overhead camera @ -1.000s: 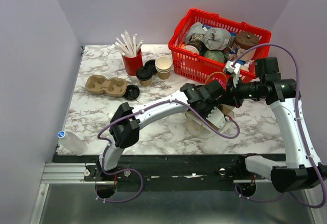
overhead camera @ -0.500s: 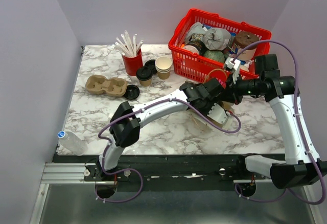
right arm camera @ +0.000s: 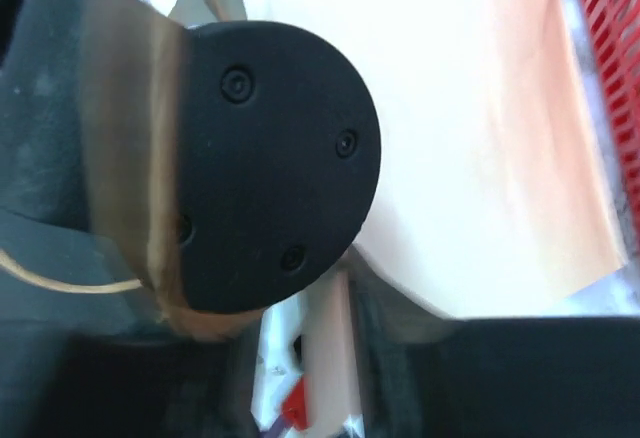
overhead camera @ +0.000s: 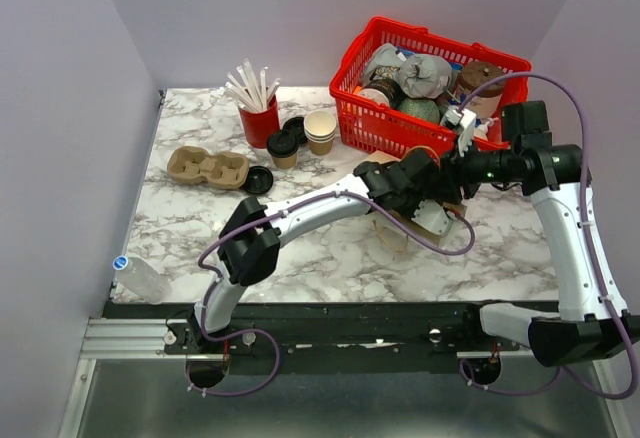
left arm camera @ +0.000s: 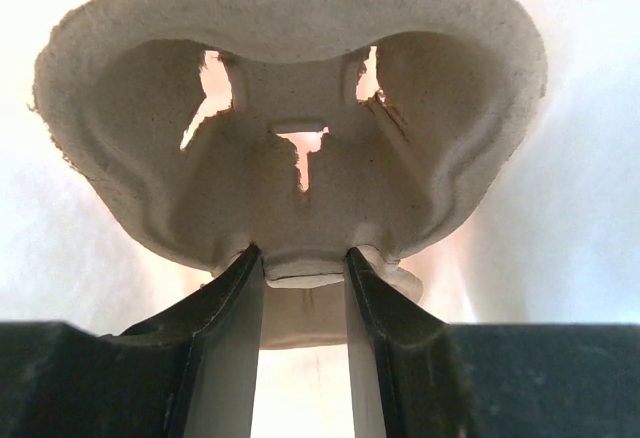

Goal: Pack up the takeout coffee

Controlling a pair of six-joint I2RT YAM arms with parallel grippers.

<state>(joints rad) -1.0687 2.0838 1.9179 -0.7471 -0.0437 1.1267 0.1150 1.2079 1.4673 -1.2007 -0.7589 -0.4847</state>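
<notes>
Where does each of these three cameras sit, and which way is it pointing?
Top external: fixed above and behind, looking down on the marble table, red basket, left arm and right arm.
Left wrist: on the left arm, looking along the left gripper, clamped on a pulp cup carrier.
Right wrist: on the right arm, facing a black round housing close up; right gripper blurred below.
Shared: the red basket shows in top and right wrist views.

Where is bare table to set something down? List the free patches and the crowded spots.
Free: the near-left marble between the pulp cup tray, the bottle and the left arm; also the near-right strip beside the right arm. Crowded: in front of the red basket, where both arms meet.
</notes>
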